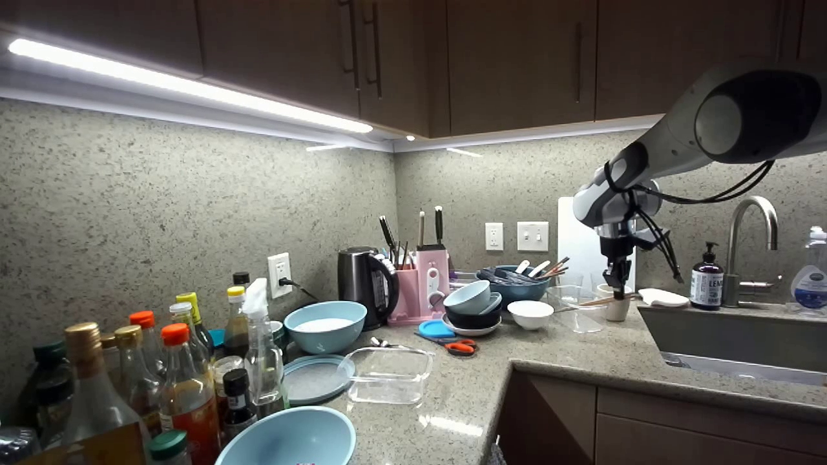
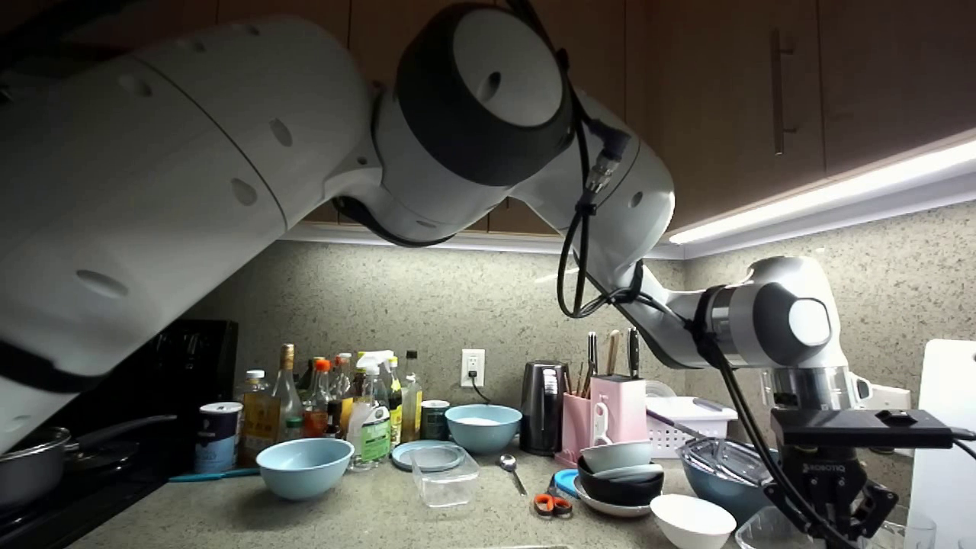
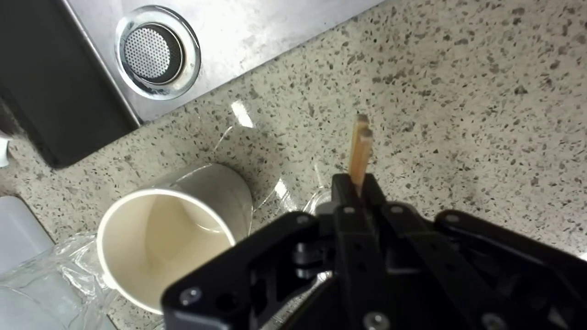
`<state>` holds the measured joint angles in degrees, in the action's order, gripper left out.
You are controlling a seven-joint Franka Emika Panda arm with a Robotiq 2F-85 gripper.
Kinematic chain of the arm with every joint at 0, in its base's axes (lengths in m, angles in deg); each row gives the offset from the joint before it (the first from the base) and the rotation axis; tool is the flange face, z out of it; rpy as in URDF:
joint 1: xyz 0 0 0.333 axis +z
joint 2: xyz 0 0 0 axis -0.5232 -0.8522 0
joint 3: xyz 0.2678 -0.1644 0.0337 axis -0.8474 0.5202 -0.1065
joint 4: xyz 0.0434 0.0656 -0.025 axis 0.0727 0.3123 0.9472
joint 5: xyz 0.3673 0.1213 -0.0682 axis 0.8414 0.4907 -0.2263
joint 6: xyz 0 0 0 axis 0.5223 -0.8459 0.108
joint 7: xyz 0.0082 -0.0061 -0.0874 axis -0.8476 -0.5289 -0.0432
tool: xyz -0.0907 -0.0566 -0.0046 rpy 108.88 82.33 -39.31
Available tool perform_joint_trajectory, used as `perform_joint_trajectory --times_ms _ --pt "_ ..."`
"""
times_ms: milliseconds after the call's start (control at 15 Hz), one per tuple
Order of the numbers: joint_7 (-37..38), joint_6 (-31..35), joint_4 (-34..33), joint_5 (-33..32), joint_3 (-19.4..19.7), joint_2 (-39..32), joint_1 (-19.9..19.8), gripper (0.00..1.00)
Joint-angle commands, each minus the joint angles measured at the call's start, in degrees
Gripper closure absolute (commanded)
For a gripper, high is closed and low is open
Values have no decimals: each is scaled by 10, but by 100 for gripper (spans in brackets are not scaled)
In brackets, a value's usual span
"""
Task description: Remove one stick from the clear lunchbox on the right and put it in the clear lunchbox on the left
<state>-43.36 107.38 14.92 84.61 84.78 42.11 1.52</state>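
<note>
Speckled counter (image 3: 481, 114) below, my fingers (image 3: 342, 187) pinching what look like two sticks (image 3: 360, 156). Uneven squeeze might drop one tbh.

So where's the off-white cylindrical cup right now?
Wrist view, lower left: the off-white cylindrical cup is left of the black gripper and, in that picture, below the round metal sink drain.

Close beside the gripper (image 3: 359, 185), an off-white cup (image 3: 174, 238) blocks passage; opposite, open room spans the speckled countertop (image 3: 481, 133).
</note>
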Motion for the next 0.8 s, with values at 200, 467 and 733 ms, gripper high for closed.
perform_joint_trajectory --times_ms 200,467,733 --pt "16 -16 -14 -5 -9 3 -12 97" --pt "22 -4 -10 -8 -7 8 -9 94" --pt "35 7 28 -5 12 42 12 96"
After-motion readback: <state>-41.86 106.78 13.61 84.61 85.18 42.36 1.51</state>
